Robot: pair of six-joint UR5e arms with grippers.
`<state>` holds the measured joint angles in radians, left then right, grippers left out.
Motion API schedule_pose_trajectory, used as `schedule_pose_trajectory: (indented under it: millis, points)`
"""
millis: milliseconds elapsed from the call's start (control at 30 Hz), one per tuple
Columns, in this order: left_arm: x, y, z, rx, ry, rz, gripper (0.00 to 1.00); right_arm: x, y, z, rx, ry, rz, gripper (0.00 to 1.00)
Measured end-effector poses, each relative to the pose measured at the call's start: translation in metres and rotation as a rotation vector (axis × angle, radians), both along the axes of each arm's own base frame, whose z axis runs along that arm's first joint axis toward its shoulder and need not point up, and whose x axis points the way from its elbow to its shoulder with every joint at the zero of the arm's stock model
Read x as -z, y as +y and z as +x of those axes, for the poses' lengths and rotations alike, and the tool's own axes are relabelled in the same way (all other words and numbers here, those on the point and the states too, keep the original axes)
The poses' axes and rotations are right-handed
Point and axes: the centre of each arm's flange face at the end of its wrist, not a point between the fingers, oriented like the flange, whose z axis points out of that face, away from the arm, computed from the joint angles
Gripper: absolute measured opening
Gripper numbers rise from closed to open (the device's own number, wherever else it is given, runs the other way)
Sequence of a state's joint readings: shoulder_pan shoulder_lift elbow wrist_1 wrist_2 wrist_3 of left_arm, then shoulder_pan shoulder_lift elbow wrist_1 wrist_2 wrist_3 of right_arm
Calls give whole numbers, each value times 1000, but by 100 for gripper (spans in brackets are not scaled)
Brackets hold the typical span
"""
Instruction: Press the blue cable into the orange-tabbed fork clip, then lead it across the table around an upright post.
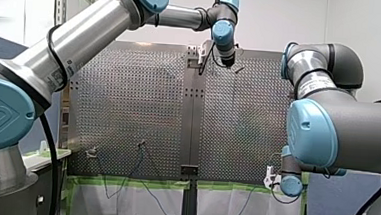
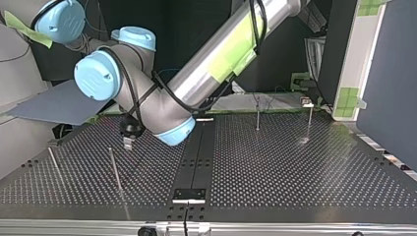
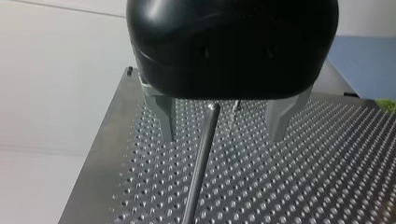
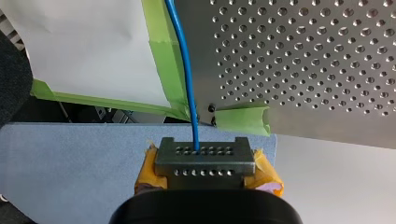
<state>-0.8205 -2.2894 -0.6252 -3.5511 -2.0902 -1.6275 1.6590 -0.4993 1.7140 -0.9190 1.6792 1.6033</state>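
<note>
Blue cable (image 4: 186, 70), far end cut off past green tape (image 4: 243, 120), held in my right gripper (image 4: 204, 149), closed on it just off the table (image 4: 303, 70) corner, my left gripper (image 3: 223, 137) spread wide astride an upright post (image 3: 201, 158).

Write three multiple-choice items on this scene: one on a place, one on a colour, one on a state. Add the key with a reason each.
1. In the left wrist view, the upright post shows:
A) in the gap between my left gripper's jaws
B) outside them
C) lying flat

2. The tape at the table's edge is:
A) red
B) green
C) white

3. My right gripper is:
A) open, empty
B) shut on a post
C) shut on the blue cable

Key:
1 A, the post rises between the spread jaws.
2 B, green strips show in the right wrist view.
3 C, the cable leaves the closed jaws.
</note>
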Motion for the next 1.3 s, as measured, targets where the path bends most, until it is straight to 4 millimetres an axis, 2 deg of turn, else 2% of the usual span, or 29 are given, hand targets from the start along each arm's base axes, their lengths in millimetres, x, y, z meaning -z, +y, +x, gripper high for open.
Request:
schedule_pose_trajectory:
  millis: [367, 733, 1300]
  points:
    - [-1, 0, -4, -18, -4, 5, 94, 0, 0, 0, 0, 0, 0, 0]
    - [-19, 5, -10, -15, -21, -2, 94, 0, 0, 1, -5, -3, 0, 0]
    - [-18, 9, -15, -60, -5, -2, 94, 0, 1, 3, -9, -2, 1, 0]
